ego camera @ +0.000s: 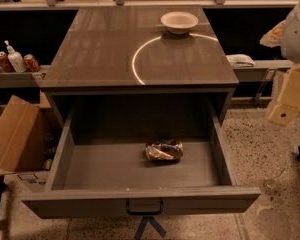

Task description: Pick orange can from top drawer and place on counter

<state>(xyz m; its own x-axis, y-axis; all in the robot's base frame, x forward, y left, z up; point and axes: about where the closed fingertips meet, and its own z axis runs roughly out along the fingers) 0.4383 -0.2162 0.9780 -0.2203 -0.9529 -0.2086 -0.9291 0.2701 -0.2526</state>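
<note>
Robot's gripper (286, 108) hangs right of the open drawer (140, 198), well apart from the can; it is open. Lying on its side mid-drawer, the orange can (164, 151) looks light, crumpled and slick, so I'd pinch gently across its middle.

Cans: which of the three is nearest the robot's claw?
The crumpled orange can in the open top drawer; the red cans sit on the far-left shelf, while the claw hangs at the right edge.

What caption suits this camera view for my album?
Crumpled shiny orange-gold can lies in the open grey-brown top drawer; white bowl sits on the glossy counter; the robot's gripper hangs far right.
</note>
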